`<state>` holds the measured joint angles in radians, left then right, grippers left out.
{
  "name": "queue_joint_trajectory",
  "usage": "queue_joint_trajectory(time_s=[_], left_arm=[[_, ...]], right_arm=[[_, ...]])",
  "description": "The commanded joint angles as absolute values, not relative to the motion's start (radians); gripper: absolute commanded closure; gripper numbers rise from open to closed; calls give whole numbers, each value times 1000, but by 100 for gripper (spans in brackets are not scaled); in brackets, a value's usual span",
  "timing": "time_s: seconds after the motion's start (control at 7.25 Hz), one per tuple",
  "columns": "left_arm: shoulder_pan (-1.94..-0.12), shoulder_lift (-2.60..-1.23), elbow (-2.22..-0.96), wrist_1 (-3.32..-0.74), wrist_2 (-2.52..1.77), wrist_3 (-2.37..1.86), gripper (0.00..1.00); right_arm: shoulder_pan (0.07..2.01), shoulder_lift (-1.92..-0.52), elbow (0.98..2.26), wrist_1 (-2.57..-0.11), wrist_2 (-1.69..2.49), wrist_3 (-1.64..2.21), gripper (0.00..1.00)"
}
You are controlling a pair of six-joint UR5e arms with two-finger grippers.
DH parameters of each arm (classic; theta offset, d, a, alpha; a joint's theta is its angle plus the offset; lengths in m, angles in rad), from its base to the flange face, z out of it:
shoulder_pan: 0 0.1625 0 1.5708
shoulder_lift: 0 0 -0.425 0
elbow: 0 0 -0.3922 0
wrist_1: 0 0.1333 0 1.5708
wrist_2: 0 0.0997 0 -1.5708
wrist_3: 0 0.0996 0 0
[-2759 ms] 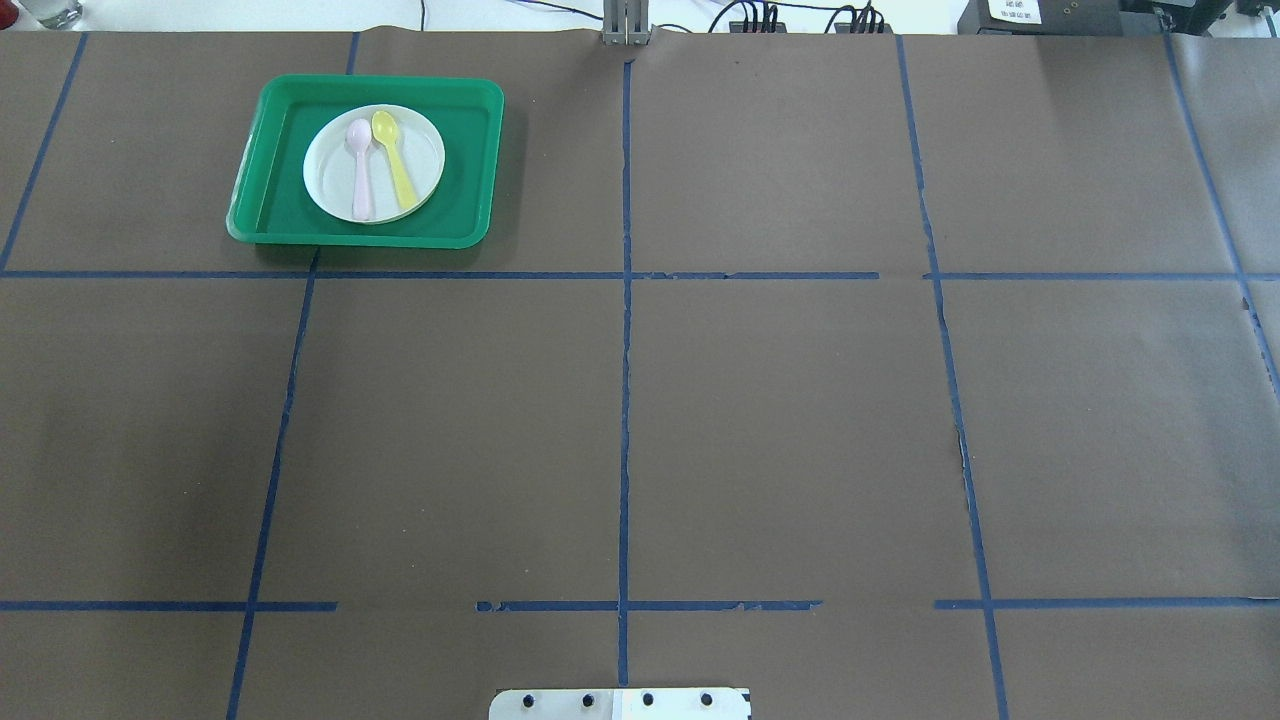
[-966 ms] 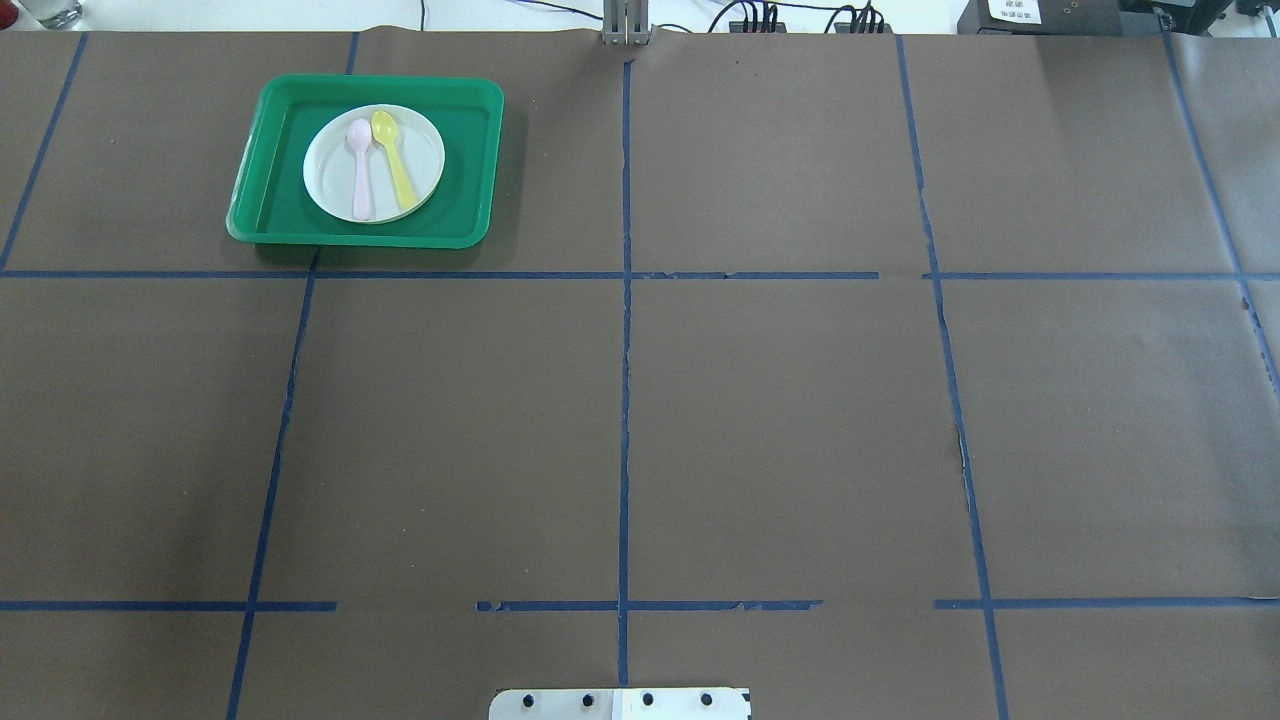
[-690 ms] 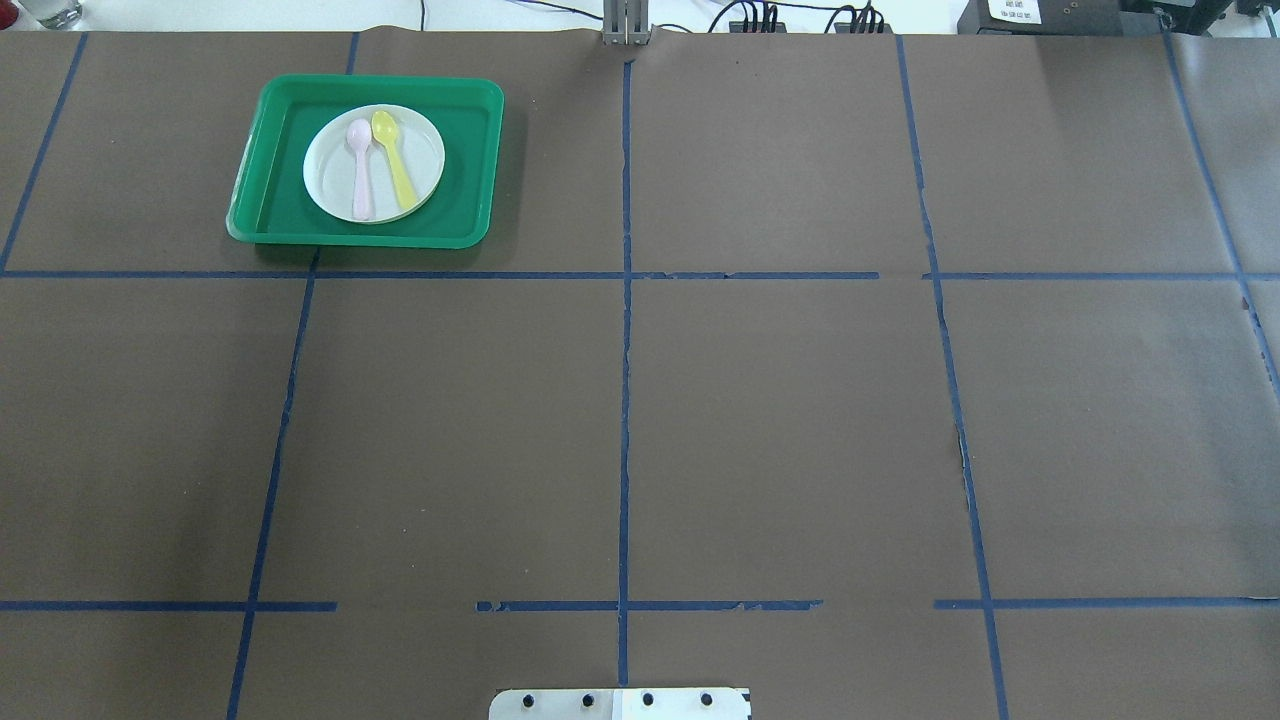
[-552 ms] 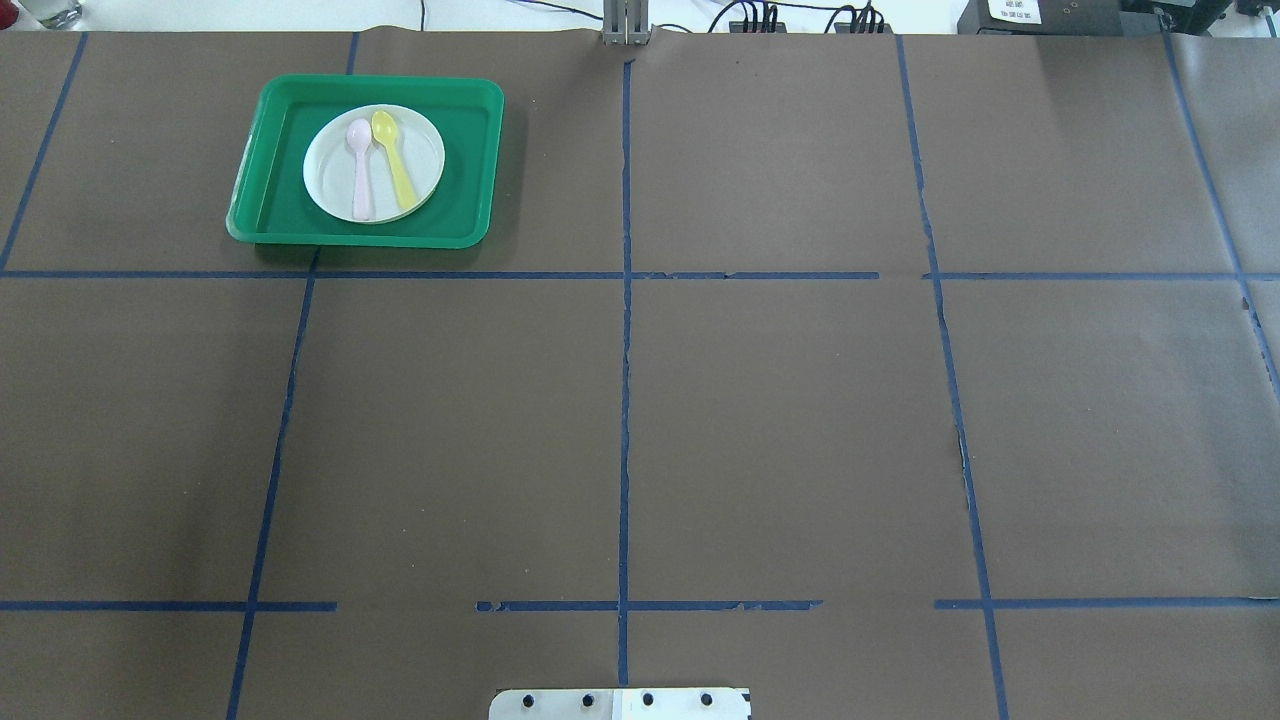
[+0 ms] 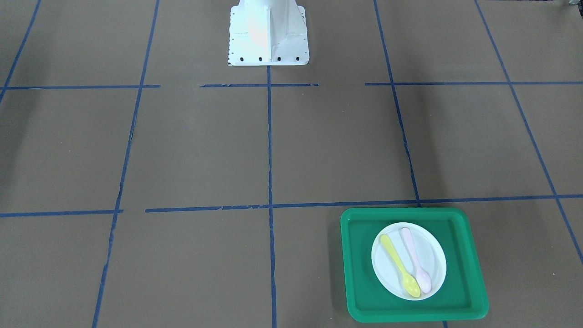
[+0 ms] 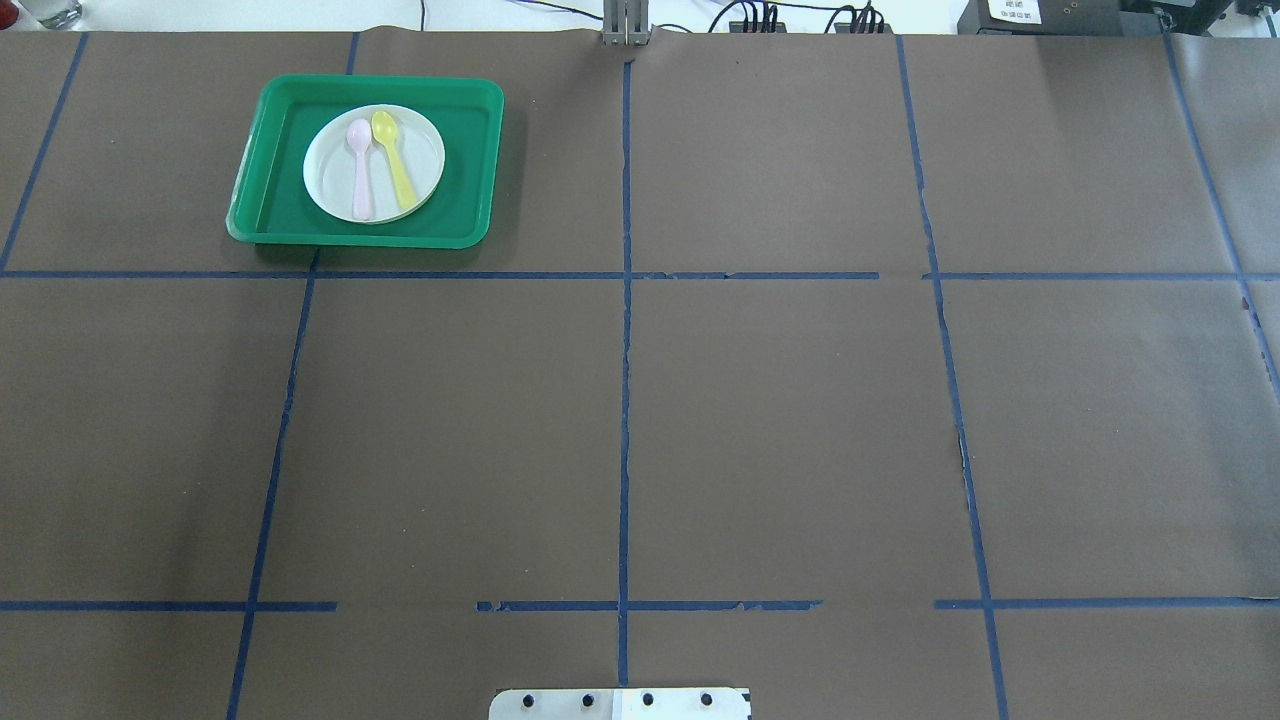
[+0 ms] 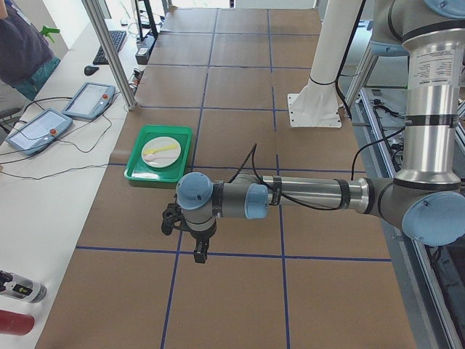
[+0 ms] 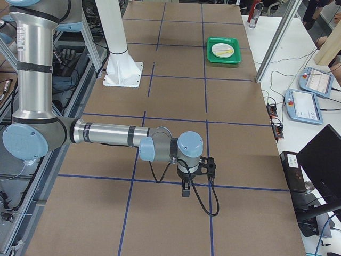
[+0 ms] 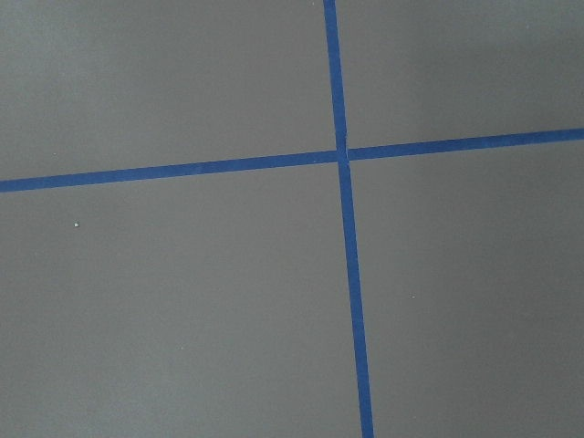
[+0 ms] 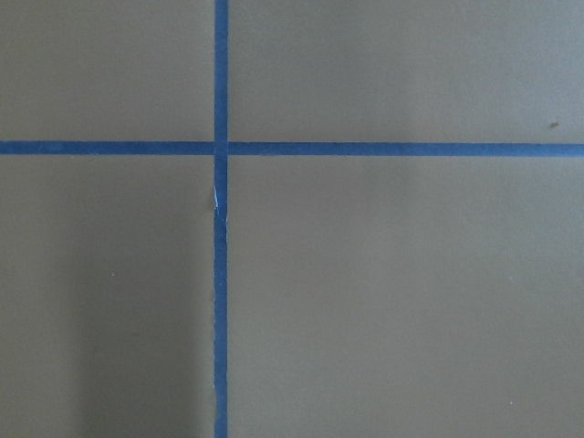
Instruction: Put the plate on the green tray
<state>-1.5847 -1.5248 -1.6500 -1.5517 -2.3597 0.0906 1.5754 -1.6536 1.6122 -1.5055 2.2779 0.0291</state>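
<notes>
The white plate (image 6: 425,152) lies flat inside the green tray (image 6: 268,205) at the table's far left, with a yellow spoon (image 6: 396,168) and a pale pink spoon (image 6: 360,172) on it. The plate (image 5: 387,273) and tray (image 5: 360,278) also show in the front view. The left gripper (image 7: 197,254) shows only in the exterior left view, hanging over the table well short of the tray (image 7: 135,173). The right gripper (image 8: 185,190) shows only in the exterior right view, far from the tray (image 8: 211,56). I cannot tell whether either is open or shut. Both wrist views show only brown paper and blue tape.
The robot's white base (image 5: 268,32) stands at the near middle edge. A side bench beyond the tray holds two teach pendants (image 7: 89,99) and cables. A metal post (image 7: 109,51) rises near the tray's far corner. Blue tape lines divide the brown table cover.
</notes>
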Motion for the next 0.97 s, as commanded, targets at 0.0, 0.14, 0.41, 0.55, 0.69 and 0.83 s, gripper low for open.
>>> queue_joint_trajectory(time_s=[0.0,0.14,0.41,0.55,0.69,0.83], left_arm=[[-1585,-1525,-1652,-1552,-2359,91,0],[-1583,-1528,-1651,-1554,-2359,91,0],[-1583,-1528,-1657,-1552,-2359,91,0],[-1585,-1528,-1654,-1552,-2359,91,0],[-1583,-1529,-1652,-1554,-2361,91,0],[-1583,-1529,-1648,-1557,-2362,91,0]], right_arm=[[1575,-1654,1612,-1506,2278,29,0],[1575,-1654,1612,-1505,2278,29,0],[1575,-1654,1612,-1506,2278,29,0],[1575,-1654,1612,-1505,2278,29,0],[1575,-1654,1612,-1505,2278,29,0],[1575,-1654,1612,-1506,2278,29,0]])
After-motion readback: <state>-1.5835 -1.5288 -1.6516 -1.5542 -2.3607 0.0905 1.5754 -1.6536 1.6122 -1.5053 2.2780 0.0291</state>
